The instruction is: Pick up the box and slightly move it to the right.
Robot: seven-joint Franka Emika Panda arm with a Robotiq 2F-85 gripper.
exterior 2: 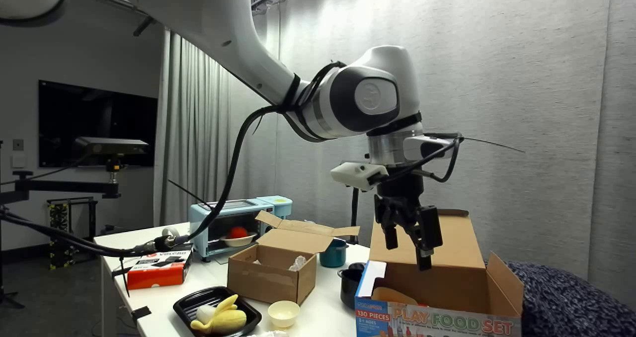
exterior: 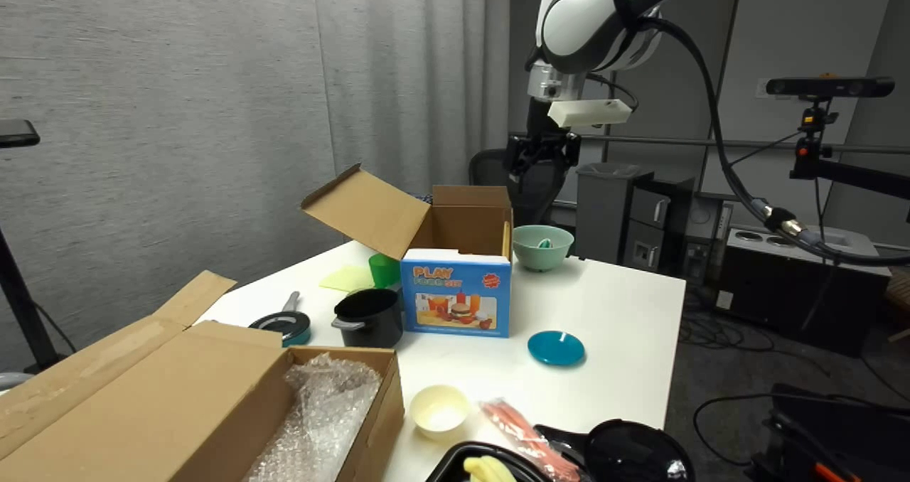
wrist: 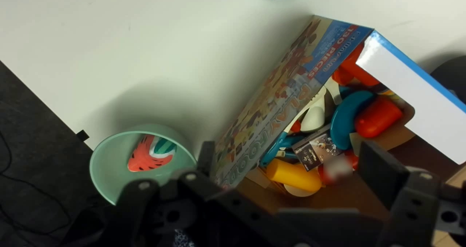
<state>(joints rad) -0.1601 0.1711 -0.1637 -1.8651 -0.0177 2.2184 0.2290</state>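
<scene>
The box stands upright and open on the white table, with its blue printed front showing toy food. It also shows in an exterior view, cut off at the bottom edge, and in the wrist view. Its brown flaps are spread, and several toys lie inside, such as a yellow bottle and a blue dish. My gripper is open and empty above the box, its fingers wide apart. It is seen above the box in one exterior view and up to the right of it in the other, not touching it as far as I can tell.
A green bowl with a toy watermelon slice stands close beside the box. A blue plate and a black pot are near it. A smaller brown carton with bubble wrap, a cream bowl and a black tray stand farther off.
</scene>
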